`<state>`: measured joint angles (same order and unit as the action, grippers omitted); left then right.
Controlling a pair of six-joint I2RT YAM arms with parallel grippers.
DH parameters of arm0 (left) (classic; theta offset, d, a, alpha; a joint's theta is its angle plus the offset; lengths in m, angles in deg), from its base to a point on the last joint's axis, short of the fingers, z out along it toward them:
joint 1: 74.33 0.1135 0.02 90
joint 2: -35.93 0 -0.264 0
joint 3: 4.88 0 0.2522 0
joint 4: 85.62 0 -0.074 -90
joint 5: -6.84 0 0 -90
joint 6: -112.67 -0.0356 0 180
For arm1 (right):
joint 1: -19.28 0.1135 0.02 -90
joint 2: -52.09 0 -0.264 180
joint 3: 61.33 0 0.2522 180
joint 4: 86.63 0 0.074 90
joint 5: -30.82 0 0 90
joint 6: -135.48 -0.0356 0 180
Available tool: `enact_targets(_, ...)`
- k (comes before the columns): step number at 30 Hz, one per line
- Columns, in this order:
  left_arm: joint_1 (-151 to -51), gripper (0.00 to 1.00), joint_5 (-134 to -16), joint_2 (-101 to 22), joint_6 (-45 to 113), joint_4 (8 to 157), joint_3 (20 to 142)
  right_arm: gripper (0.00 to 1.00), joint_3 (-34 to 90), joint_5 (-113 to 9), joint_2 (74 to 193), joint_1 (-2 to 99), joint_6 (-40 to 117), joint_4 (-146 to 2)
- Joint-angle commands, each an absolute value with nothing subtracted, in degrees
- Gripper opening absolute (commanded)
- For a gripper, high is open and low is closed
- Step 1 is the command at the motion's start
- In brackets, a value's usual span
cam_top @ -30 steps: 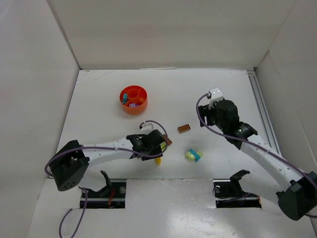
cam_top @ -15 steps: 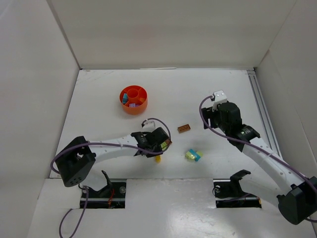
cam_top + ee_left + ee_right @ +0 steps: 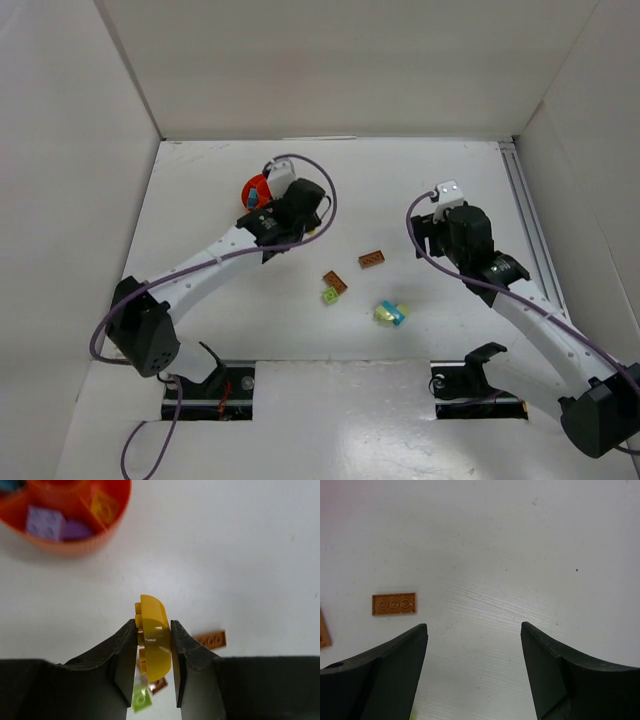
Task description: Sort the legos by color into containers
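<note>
The white table (image 3: 450,180) carries everything. The left gripper (image 3: 154,630) is clamped on a yellow brick (image 3: 152,645), at 4 o'clock of the orange dish (image 3: 75,547). The right gripper (image 3: 472,626) is spread wide and empty, at 2 o'clock of a flat brown brick (image 3: 394,604). 1 dish compartment holds 2 purple bricks (image 3: 46,522). Another brown brick (image 3: 335,281), a lime brick (image 3: 329,296) and a pale yellow and cyan pair (image 3: 390,313) lie near the table's middle.

Ten bricks are in view: two brown bricks (image 3: 372,259), two purple bricks (image 3: 46,522), two cyan bricks (image 3: 398,316), two yellow bricks (image 3: 152,640), one lime green brick (image 3: 329,296) and one pale yellow brick (image 3: 383,313). There is one round orange dish (image 3: 75,547).
</note>
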<state>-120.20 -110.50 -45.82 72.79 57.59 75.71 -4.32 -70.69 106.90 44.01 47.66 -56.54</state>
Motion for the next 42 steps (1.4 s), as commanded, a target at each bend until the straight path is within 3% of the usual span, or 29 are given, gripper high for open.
enact_targets(1, -114.9, 0.00, -114.5, -48.1, 61.9, 64.0, 82.1, 0.80, -1.3, -71.6, 107.2, 42.7, 49.1, -57.6)
enact_targets(14, -104.6, 0.00, -117.5, -66.2, 54.8, 64.4, 101.1, 0.80, 0.3, -72.2, 109.4, 36.8, 50.9, -57.6)
enact_targets(37, -103.9, 0.00, -119.3, -70.8, 55.1, 69.7, 95.6, 0.80, 1.5, -71.0, 113.4, 33.9, 52.1, -57.6)
enact_targets(42, -103.9, 0.09, -120.3, -71.3, 55.6, 69.7, 95.5, 0.80, 1.5, -71.0, 113.4, 33.9, 52.6, -57.6)
